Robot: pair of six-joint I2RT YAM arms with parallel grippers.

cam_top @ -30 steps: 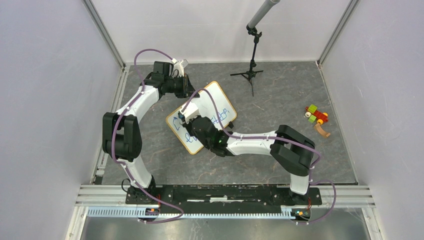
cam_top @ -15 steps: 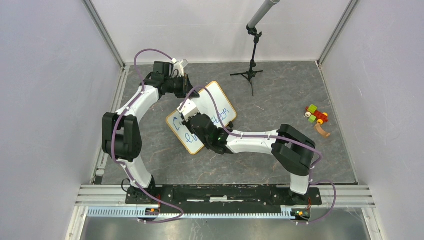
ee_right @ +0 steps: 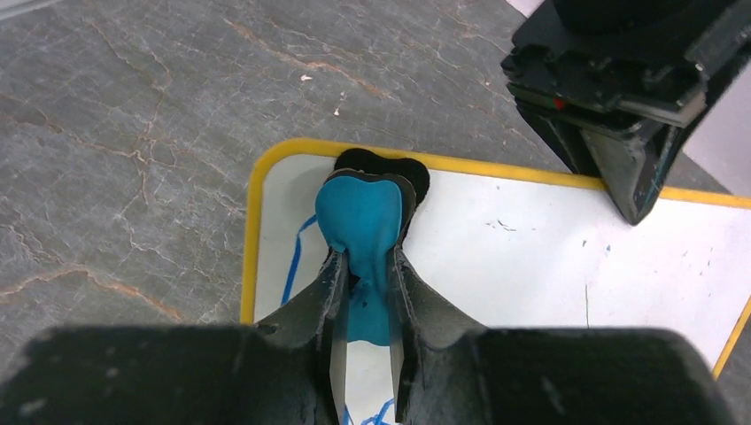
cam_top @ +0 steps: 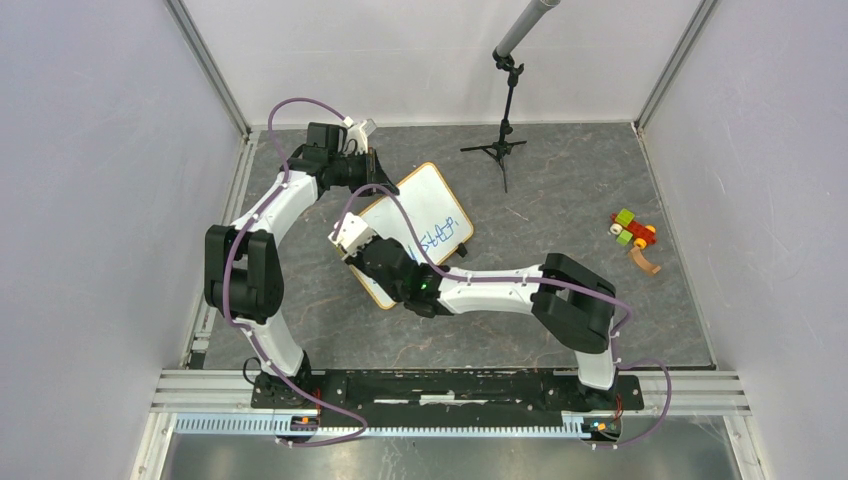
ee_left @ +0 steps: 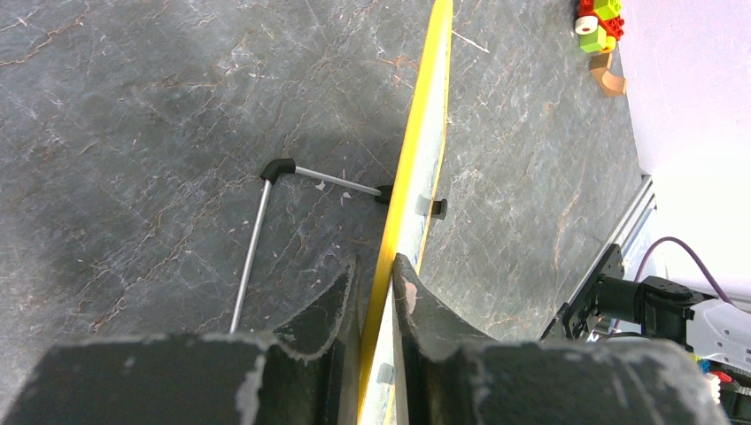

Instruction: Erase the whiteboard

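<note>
The whiteboard (cam_top: 425,205), white with a yellow frame, lies tilted on the grey table and carries blue writing (cam_top: 436,238) near its right side. My left gripper (cam_top: 378,183) is shut on the board's far edge; in the left wrist view the frame (ee_left: 416,159) runs edge-on between the jaws (ee_left: 376,274). My right gripper (cam_top: 346,234) is shut on a blue eraser (ee_right: 363,217) with a black felt face. The eraser presses on the board (ee_right: 531,257) at a rounded corner, beside a blue stroke (ee_right: 297,257).
A black tripod stand (cam_top: 503,140) stands at the back of the table. Coloured toy blocks (cam_top: 633,232) and a tan piece (cam_top: 645,262) lie at the right. A thin metal leg (ee_left: 252,248) props the board from behind. Walls close in left and right.
My right gripper has slid the eraser a little left at the board's left corner. The blue writing that showed on the left part still shows in part. The left gripper has held still.
</note>
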